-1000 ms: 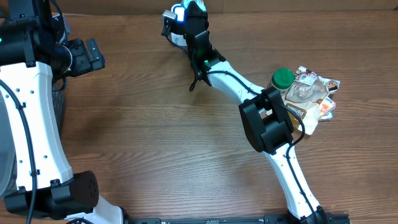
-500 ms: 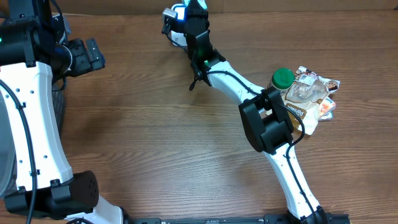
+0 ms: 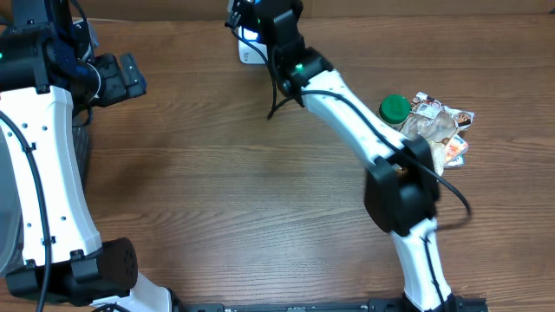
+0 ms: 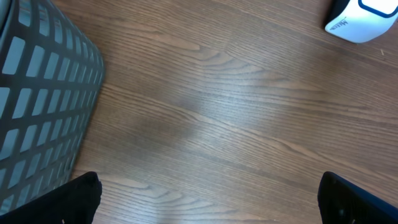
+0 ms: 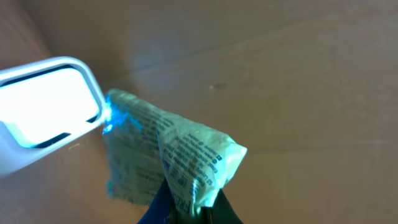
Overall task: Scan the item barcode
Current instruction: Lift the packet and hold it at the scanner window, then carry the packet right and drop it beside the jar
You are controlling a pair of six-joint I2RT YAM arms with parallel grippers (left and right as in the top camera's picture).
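1. Wooden table [image 3: 217, 191] lies beneath everything; the right gripper [image 5: 189, 205] pinches the packet [image 5: 168, 155] at its lower fold, jaws closed.
2. The packet, lifted just beside the lit scanner [image 5: 43, 102], looks light, soft, crinkly; I would hold an edge, print kept flat.
3. Farther, the left gripper [image 4: 210, 198] gapes wide, empty.

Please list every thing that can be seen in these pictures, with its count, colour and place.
scanner: one, white, far edge of table
packet: one, pale green with print, next to the scanner
jar: one, green lid, right side
snack packets: small pile, mixed colours, beside the jar
basket: one, grey mesh, left edge
table: one, brown wood
left fingers: black, open, holding nothing
right fingers: black, shut on the packet
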